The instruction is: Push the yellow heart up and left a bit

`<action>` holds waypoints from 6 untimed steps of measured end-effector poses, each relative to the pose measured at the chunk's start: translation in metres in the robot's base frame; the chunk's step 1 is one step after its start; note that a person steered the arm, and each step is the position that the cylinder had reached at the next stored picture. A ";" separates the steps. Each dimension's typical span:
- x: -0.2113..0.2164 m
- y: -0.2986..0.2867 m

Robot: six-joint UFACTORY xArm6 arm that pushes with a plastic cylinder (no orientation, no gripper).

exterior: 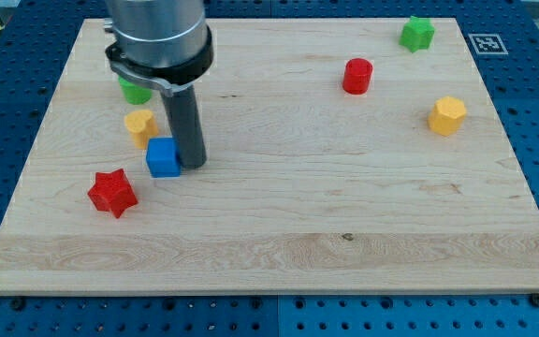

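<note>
The yellow heart (139, 124) lies near the left side of the wooden board (279, 215). My tip (194, 165) rests on the board to the lower right of the heart, right beside the right side of a blue cube (163, 157). The blue cube sits just below and right of the heart. The rod rises to the arm's grey body at the view's top left.
A red star (112, 193) lies lower left of the blue cube. A green block (136, 91) is partly hidden by the arm above the heart. A red cylinder (357, 76), a green star (417, 34) and a yellow hexagon (447, 115) lie on the right.
</note>
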State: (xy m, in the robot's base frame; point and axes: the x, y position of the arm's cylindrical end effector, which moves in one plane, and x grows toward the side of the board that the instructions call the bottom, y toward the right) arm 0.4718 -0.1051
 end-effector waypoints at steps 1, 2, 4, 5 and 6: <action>0.000 -0.019; 0.000 -0.035; -0.018 -0.023; -0.030 -0.021; -0.038 -0.036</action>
